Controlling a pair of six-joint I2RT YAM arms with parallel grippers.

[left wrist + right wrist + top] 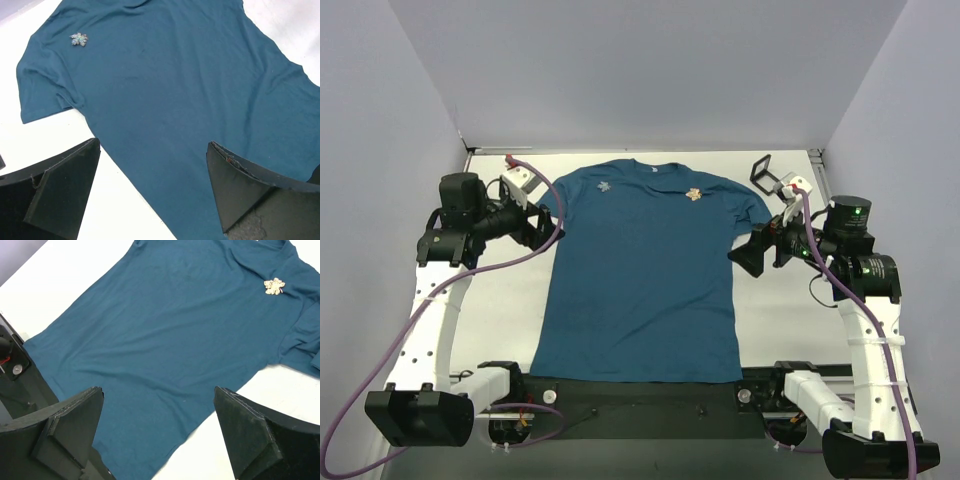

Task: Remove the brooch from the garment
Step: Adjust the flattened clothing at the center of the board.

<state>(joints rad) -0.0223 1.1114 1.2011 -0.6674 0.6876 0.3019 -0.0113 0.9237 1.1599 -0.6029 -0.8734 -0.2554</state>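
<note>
The brooch, a small gold, irregular flower shape, sits on the upper chest of the shirt, a smooth teal cotton tee spread flat on the white table. The left gripper hangs beside one sleeve and the right gripper beside the other. Both have their fingers spread wide, holding nothing.
</note>
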